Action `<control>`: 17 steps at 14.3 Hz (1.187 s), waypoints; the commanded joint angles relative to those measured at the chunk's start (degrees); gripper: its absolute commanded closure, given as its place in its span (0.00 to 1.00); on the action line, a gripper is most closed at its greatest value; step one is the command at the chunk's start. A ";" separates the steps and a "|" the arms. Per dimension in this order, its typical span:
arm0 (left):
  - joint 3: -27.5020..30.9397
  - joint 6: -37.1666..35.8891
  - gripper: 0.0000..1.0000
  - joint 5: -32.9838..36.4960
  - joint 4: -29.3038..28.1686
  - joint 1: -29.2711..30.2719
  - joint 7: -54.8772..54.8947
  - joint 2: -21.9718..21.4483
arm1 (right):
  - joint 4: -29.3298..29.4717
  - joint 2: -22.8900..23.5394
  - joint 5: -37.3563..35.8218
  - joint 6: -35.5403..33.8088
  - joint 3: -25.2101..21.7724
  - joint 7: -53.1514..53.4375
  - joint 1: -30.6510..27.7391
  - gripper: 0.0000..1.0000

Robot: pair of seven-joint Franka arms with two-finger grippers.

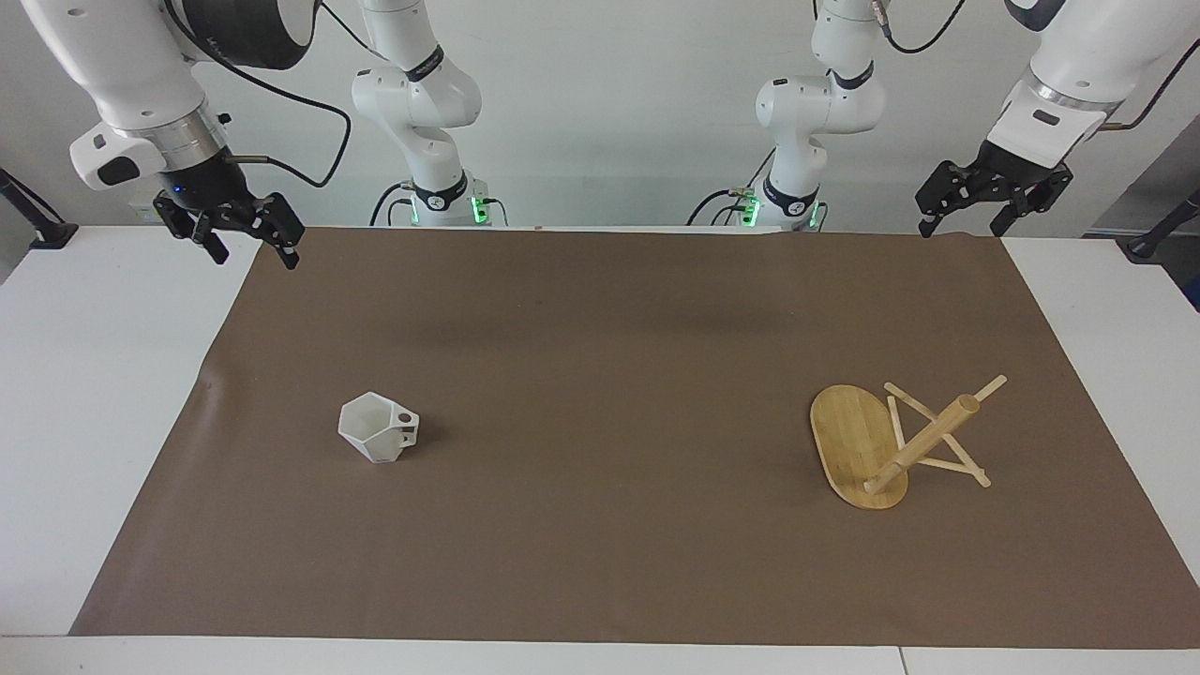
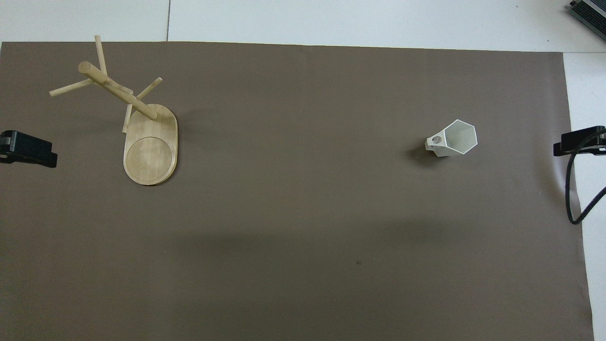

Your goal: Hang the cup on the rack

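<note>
Below and ahead of the right gripper [image 1: 246, 239], which hangs wide open and empty, sits the cup [image 1: 379, 427], upright, well apart from the standing rack [image 1: 891, 446] under the equally open left gripper [image 1: 986, 212].

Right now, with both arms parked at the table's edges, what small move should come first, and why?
Probably the right gripper should come down toward the cup: the rack already stands on its flat base, pegs off the mat, ready for use. It sits at the left arm's end. The cup stands upright at the right arm's end, under no gripper; the right gripper hangs open, waiting.
</note>
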 commanded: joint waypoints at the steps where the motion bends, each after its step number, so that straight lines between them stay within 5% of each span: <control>1: -0.59 -0.08 0.00 -0.85 -1.77 1.04 -0.37 -1.59 | -1.28 -0.81 -0.85 1.22 -0.12 -1.47 0.03 0.00; 17: -0.59 -0.08 0.00 -0.85 -1.77 1.04 -0.37 -1.59 | -2.07 -1.16 -0.85 1.22 -0.47 -1.29 0.03 0.00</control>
